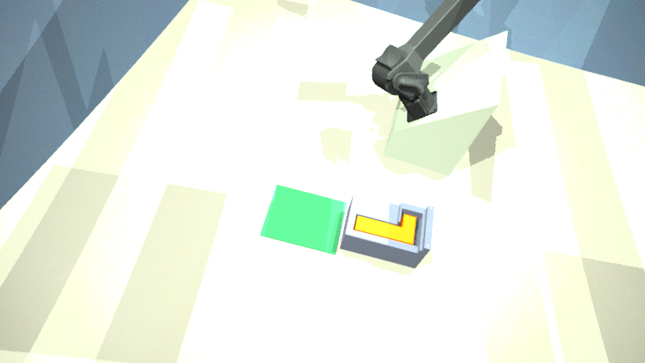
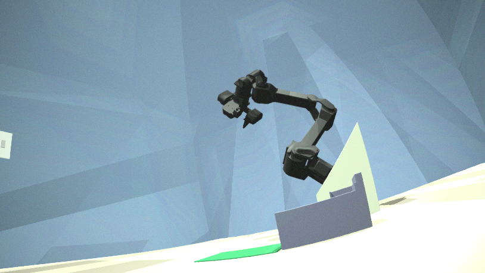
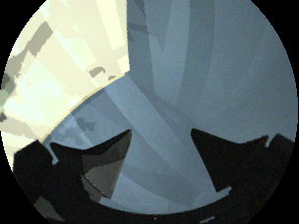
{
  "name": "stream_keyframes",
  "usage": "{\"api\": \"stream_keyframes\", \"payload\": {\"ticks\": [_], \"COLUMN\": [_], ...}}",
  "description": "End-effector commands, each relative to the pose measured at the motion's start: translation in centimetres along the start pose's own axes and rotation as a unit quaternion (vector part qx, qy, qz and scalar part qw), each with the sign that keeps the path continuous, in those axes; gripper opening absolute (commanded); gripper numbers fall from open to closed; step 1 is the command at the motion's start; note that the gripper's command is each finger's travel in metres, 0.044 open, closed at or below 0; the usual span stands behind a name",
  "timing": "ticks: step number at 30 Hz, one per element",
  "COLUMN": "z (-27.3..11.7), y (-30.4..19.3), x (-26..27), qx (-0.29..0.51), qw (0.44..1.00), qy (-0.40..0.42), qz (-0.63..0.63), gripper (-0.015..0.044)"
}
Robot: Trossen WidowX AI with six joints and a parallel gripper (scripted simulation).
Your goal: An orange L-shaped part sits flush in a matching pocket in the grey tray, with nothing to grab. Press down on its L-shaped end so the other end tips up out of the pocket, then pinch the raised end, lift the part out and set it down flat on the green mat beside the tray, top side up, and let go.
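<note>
The orange L-shaped part [image 1: 383, 228] lies in the pocket of the grey tray [image 1: 379, 253] [image 2: 322, 222]. Its L-shaped end is on the right in the top view, with a dark recess around that end; its straight end is on the left, towards the mat. The part is hidden behind the tray wall in the exterior view. The green mat [image 1: 299, 219] [image 2: 243, 253] lies flat beside the tray with nothing on it. My gripper [image 2: 240, 121] [image 3: 161, 132] is open and empty, high above the table and away from the tray. It is outside the top view.
A pale, sharp-edged wedge-like block [image 1: 441, 142] [image 2: 356, 169] stands behind the tray, close to the arm's base. The tray has a raised wall [image 1: 429, 227] at its right end. A small pale panel [image 2: 5, 151] shows at the left edge in the exterior view.
</note>
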State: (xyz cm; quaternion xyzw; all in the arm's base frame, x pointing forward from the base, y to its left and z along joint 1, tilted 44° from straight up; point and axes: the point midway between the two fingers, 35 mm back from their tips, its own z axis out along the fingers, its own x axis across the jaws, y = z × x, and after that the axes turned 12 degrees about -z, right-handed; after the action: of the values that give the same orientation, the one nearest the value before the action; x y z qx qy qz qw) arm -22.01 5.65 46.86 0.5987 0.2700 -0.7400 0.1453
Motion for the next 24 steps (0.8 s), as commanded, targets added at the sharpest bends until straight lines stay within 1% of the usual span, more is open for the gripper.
{"api": "stream_keyframes", "payload": {"ticks": [1, 3, 6, 7, 8, 9, 14, 17, 18, 21, 24], "z": [0.0, 0.4, 0.4, 0.6, 0.6, 0.6, -0.7, -2.5, -3.3, -5.1, -7.9], "y": [0.2, 1.5, 6.2, 7.7, 9.2, 10.6, 19.3, 24.6, 26.3, 29.5, 33.0], "x": [-0.2, -1.1, -4.5, -5.5, -6.2, -6.8, -9.9, -11.3, -11.6, -12.4, -12.8], "qx": [-0.001, -0.014, -0.03, -0.05, -0.066, -0.083, -0.18, -0.25, -0.27, -0.319, -0.382], "qw": [1.0, 1.0, 0.997, 0.995, 0.993, 0.991, 0.972, 0.953, 0.946, 0.925, 0.895], "qy": [-0.005, -0.017, -0.065, -0.09, -0.098, -0.103, -0.148, -0.169, -0.18, -0.204, -0.231], "qz": [0.005, 0.016, -0.02, -0.012, -0.008, -0.003, 0.008, 0.021, 0.002, 0.015, 0.001], "gripper": [0.0374, 0.0321, 0.0242, 0.0216, 0.019, 0.018, 0.018, 0.018, 0.018, 0.018, 0.018]}}
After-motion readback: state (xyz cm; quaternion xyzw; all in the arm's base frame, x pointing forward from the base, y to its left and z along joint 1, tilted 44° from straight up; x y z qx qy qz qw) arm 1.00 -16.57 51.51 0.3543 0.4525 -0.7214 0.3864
